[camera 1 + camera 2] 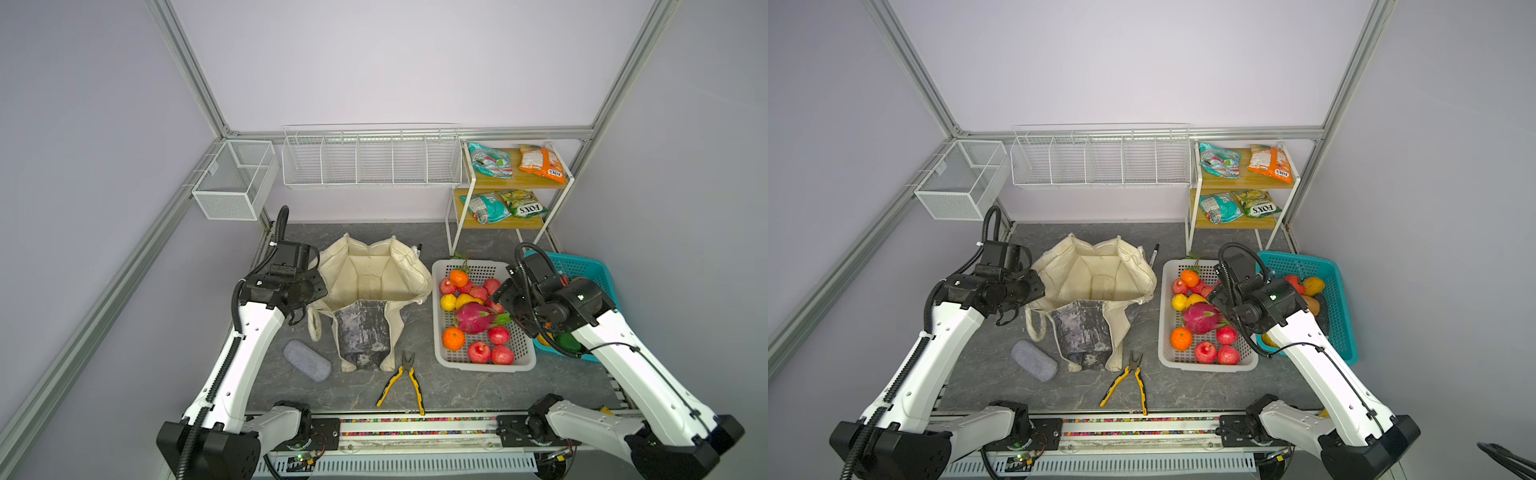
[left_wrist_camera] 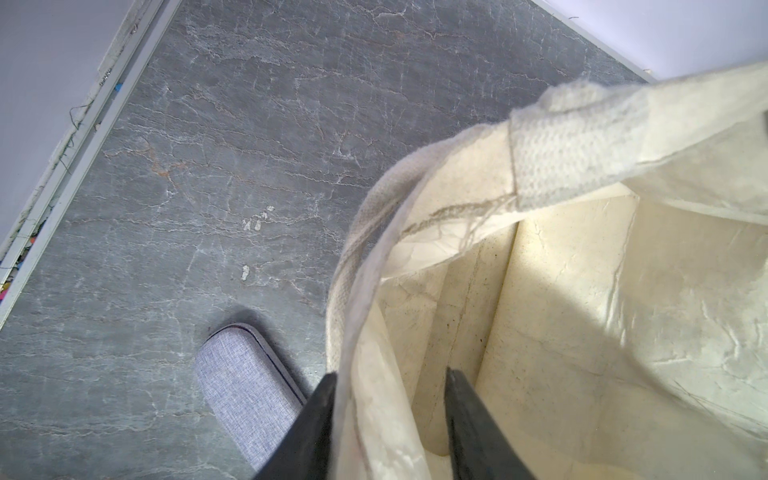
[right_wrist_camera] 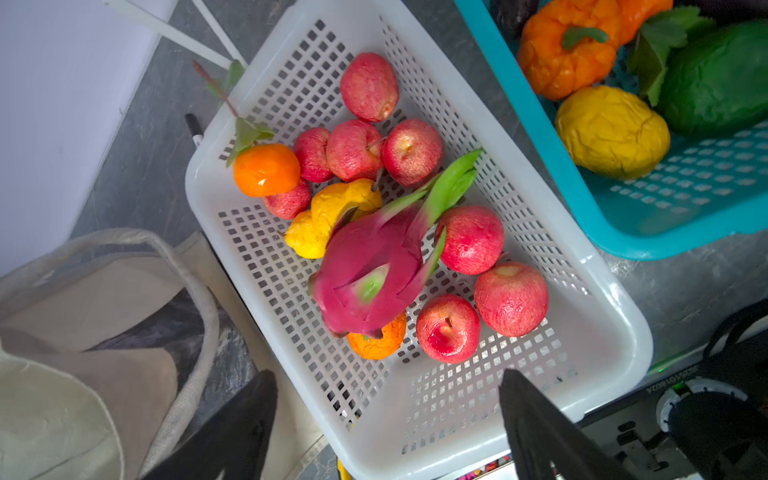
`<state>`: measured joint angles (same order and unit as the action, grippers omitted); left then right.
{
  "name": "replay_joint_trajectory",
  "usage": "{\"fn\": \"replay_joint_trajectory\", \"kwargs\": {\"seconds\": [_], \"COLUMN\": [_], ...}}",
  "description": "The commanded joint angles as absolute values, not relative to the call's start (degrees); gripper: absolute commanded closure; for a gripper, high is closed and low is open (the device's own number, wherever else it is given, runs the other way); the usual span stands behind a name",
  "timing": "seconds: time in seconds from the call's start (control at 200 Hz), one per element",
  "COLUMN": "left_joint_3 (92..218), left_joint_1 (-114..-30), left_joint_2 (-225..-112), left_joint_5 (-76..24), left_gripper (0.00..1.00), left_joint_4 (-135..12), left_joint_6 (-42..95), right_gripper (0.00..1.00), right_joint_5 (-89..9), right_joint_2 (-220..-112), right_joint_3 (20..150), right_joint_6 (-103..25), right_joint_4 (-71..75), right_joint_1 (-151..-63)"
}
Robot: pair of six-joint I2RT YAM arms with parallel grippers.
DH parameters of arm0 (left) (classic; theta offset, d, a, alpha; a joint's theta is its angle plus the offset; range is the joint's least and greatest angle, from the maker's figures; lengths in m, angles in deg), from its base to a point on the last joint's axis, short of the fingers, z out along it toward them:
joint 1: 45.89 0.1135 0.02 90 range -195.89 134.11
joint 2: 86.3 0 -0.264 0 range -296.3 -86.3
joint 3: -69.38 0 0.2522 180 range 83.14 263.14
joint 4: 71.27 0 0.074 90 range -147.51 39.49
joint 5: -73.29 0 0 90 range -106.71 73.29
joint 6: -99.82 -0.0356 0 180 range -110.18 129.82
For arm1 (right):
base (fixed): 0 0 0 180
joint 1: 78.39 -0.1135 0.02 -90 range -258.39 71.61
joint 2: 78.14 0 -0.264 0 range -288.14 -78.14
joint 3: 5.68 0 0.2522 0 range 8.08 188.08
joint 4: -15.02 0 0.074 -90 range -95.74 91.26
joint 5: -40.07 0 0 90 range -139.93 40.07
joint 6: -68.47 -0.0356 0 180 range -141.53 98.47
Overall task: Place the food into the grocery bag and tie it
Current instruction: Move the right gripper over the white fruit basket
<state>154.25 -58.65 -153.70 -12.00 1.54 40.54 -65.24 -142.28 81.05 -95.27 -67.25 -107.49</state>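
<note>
In both top views the bag (image 1: 409, 272) stands mid-table (image 1: 457, 390) with its mouth up and spread wide. The mouth's longer side runs 9 to 3 o'clock, and the grey front panel and straps flop toward 6 o'clock. The left gripper (image 1: 316, 291) sits at the bag's 9 o'clock rim.

At the bag's 3 o'clock is the white basket (image 1: 441, 357), long side 12 to 6. It holds apples (image 1: 478, 352), oranges (image 1: 453, 338), a yellow pear (image 1: 449, 302) and the dragon fruit (image 1: 476, 318). The dragon fruit lies 9 to 3 with its green tips toward 3 o'clock. The right gripper (image 1: 503, 296) hangs over that basket's 3 o'clock rim.

Packets (image 1: 490, 160) lie on the shelf (image 1: 515, 180) at 1 o'clock. Pliers (image 1: 405, 376) lie at the bag's 6 o'clock, nose toward 12, and a grey case (image 1: 306, 360) lies at its 7 o'clock.

In the left wrist view the left gripper's fingers (image 2: 316, 424) stand apart astride the bag's rim, one outside and one inside. The cloth leans on the outer finger, and nothing shows as pinched.

In the right wrist view the right gripper's fingers (image 3: 249, 415) are spread wide and empty above the white basket's near end. The teal basket (image 3: 685, 237) is just beside it.
</note>
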Motion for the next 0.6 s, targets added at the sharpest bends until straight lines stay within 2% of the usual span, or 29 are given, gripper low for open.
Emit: {"fn": "replay_joint_trajectory", "kwargs": {"seconds": [0.0, 0.155, 0.18, 0.19, 0.21, 0.595], "left_joint_3": [154.4, 154.5, 154.6, 154.6, 154.5, 155.5], "left_joint_1": [-58.5, -58.5, -58.5, -58.5, -58.5, -58.5], "left_joint_2": [-153.1, -153.1, -153.1, -153.1, -153.1, -153.8], "left_joint_5": [-11.1, -11.1, -11.1, -11.1, -11.1, -11.5], "left_gripper": [0.57, 0.53, 0.52, 0.52, 0.52, 0.49], "left_joint_4": [3.4, 3.2, 3.1, 3.2, 3.1, 3.1], "left_joint_6": [39.4, 39.2, 39.2, 39.2, 39.2, 38.6], "right_gripper": [0.1, 0.0, 0.06, 0.11, 0.12, 0.1], "right_joint_5": [-62.0, -60.6, -60.1, -59.8, -59.2, -45.6], "right_joint_2": [-142.3, -139.8, -139.4, -139.1, -138.9, -139.8], "right_joint_3": [79.3, 74.7, 73.9, 73.4, 72.9, 63.6], "right_joint_6": [-103.9, -111.5, -112.1, -112.4, -112.8, -115.3], "right_joint_4": [-68.3, -65.5, -64.5, -64.0, -63.4, -50.0], "right_joint_1": [-106.5, -105.5, -105.0, -104.7, -104.1, -93.4]}}
